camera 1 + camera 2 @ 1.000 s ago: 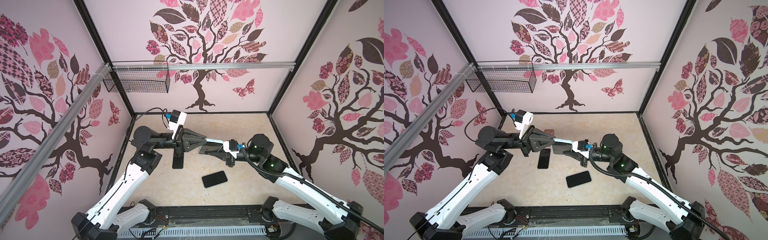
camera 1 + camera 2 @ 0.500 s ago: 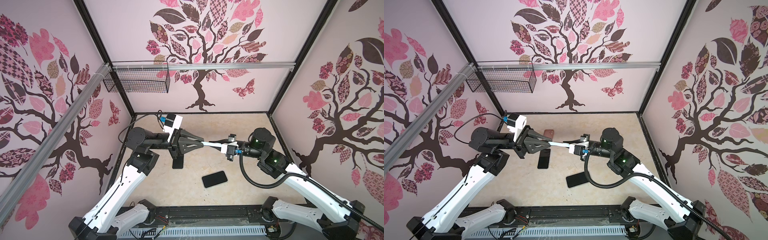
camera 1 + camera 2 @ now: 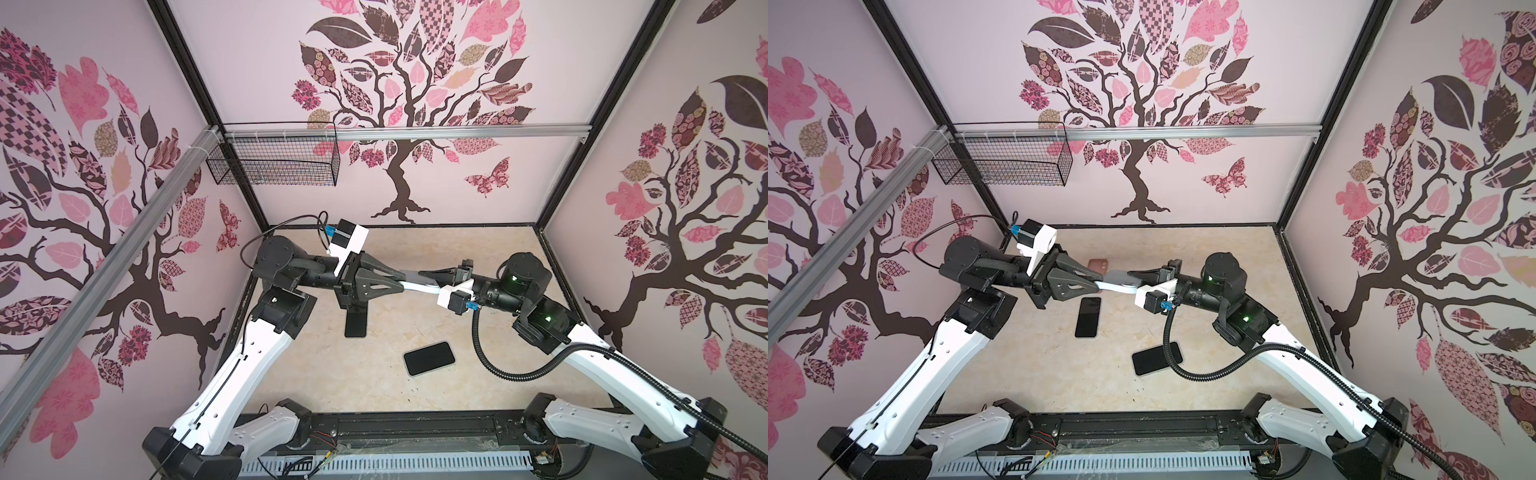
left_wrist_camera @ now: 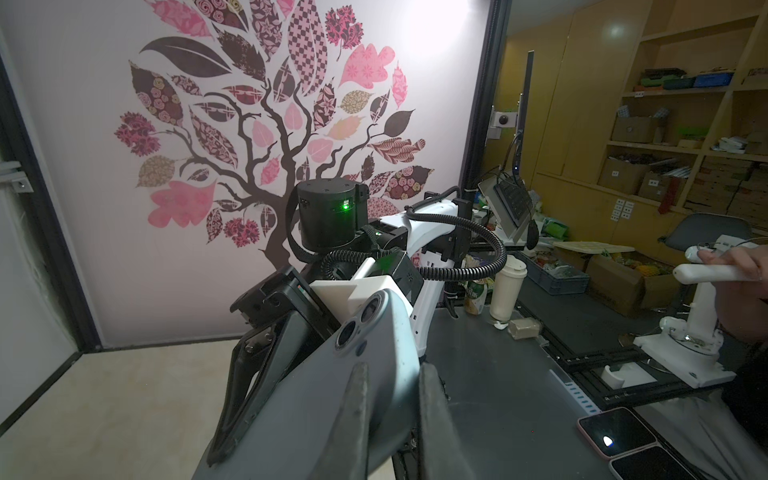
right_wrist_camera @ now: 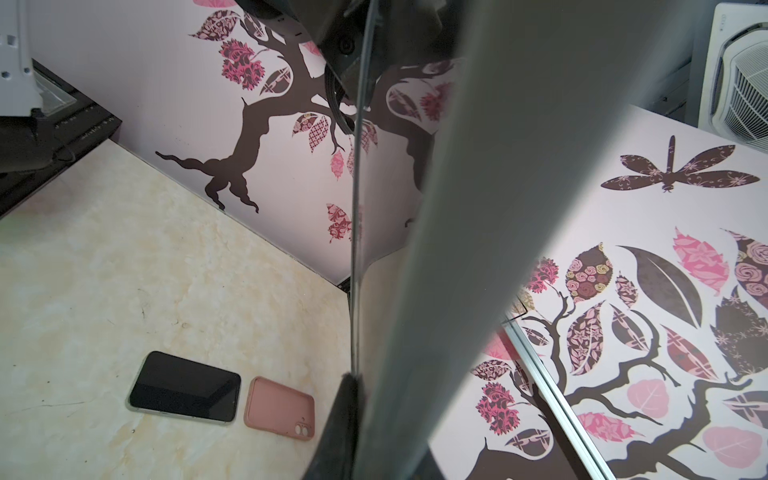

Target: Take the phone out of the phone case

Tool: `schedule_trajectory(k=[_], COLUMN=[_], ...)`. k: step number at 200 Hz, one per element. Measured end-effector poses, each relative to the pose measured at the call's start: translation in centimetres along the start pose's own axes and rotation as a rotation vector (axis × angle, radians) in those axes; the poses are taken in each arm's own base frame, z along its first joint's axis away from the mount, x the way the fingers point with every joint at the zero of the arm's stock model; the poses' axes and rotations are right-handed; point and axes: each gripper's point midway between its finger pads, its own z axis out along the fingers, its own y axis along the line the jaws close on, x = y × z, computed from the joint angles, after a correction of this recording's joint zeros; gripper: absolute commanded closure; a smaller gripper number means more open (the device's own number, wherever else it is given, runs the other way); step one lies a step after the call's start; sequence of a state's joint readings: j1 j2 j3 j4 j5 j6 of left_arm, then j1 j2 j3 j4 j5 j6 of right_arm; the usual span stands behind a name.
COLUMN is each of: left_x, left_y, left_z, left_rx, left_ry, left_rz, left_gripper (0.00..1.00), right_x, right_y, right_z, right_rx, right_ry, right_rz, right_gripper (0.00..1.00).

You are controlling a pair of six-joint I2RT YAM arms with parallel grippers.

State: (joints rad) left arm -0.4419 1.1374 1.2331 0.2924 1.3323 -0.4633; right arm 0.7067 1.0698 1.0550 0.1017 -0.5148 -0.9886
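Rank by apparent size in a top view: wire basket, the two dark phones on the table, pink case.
1. wire basket
2. centre phone and front phone, too alike to rank
3. pink case, partly hidden, looks smallest

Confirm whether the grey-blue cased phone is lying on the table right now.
No, the grey-blue cased phone hangs in the air above the table, gripped at its ends by the left claw and the right claw.

We reach inward with left gripper and right gripper raised, nearly tip to tip, both jaws clamped narrow.
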Motion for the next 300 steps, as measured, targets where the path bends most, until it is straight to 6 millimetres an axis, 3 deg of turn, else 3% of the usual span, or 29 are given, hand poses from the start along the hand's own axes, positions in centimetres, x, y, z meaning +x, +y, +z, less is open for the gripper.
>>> schedule_trajectory(k=[36, 107, 114, 140, 167, 212, 226, 257, 285, 300], left_x=[0.6, 0.5, 0.4, 3.1, 6.2, 5.3, 4.4, 1.7, -0.9, -1.2], left_y=[1.6, 2.3, 2.7, 5.0, 7.8, 8.3, 8.8, 8.4, 6.2, 5.1], left_z=[-0.4, -0.4, -0.4, 0.9, 1.1, -0.3, -1.2, -2.7, -3.3, -3.4], left_rx=[-0.011, -0.017, -0.041, -0.081, -0.142, -0.262, -0.335, -0.470, -0.493, -0.482], left_ry=[0.021, 0.038, 0.033, 0.056, 0.086, 0.060, 0.035, -0.022, -0.074, -0.092], left_rz=[-0.056, -0.155, -0.215, -0.455, -0.644, -0.591, -0.536, -0.362, -0.195, -0.126], left_gripper=[1.00, 1.00, 1.00, 1.00, 1.00, 1.00, 0.91, 0.61, 0.53, 0.48], right_x=[1.4, 2.0, 2.8, 5.1, 7.1, 7.4, 7.6, 8.7, 8.1, 6.9], right_y=[-0.4, -1.0, -1.4, 0.3, 1.5, 1.1, 1.0, 2.6, 3.7, 3.4], right_z=[0.1, 0.0, 0.0, 1.6, 1.8, 1.6, 1.5, 0.5, -0.6, -1.1], right_rx=[0.021, 0.048, 0.072, 0.040, 0.011, 0.035, 0.056, 0.062, 0.070, 0.088], right_ry=[0.052, 0.081, 0.122, 0.190, 0.255, 0.275, 0.277, 0.283, 0.232, 0.177], right_rz=[-0.016, -0.055, -0.105, -0.185, -0.201, -0.168, -0.131, 0.028, 0.179, 0.247], right_gripper=[1.00, 1.00, 1.00, 1.00, 1.00, 1.00, 1.00, 1.00, 1.00, 1.00])
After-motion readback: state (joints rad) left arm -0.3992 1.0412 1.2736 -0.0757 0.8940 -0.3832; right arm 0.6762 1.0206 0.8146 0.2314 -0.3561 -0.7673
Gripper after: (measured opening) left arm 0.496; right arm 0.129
